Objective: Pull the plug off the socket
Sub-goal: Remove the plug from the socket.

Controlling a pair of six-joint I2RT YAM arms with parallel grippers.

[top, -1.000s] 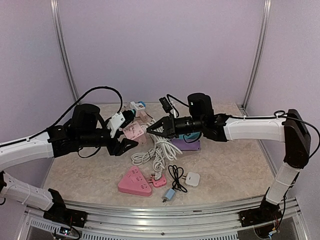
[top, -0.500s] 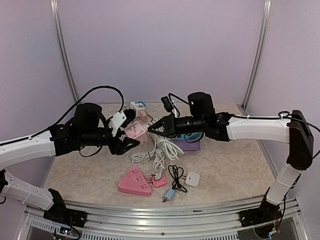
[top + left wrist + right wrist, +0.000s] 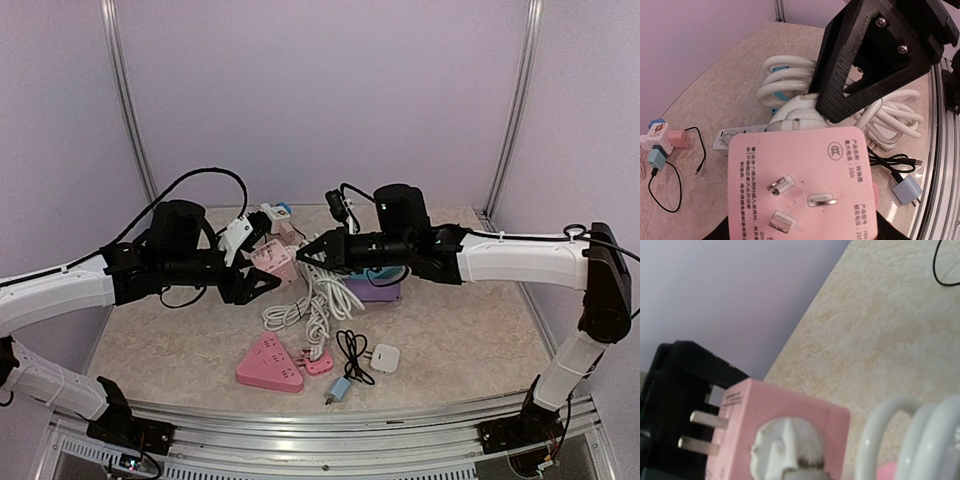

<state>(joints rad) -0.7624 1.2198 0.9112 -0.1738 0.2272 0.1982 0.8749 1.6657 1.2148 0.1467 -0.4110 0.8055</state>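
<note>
A pink cube socket point(image 3: 272, 262) is held above the table in my left gripper point(image 3: 265, 270), which is shut on it. The left wrist view shows its pronged back face point(image 3: 800, 185). A white plug point(image 3: 795, 112) sits in the far face of the socket, and its coiled white cable point(image 3: 315, 300) hangs down to the table. My right gripper point(image 3: 303, 257) is closed on that plug from the right. In the right wrist view the plug point(image 3: 785, 450) is still seated in the pink socket point(image 3: 835, 420), and my own fingers are out of frame.
A pink triangular power strip point(image 3: 268, 365), a white charger point(image 3: 385, 357) with a black cable point(image 3: 352, 350) and a small blue adapter point(image 3: 340, 390) lie near the front. A purple strip point(image 3: 375, 290) lies under the right arm. Small adapters point(image 3: 275, 212) sit at the back.
Both arms have shifted slightly and the socket sits at about the same height. The plug is still in the socket and both grips are unchanged.
</note>
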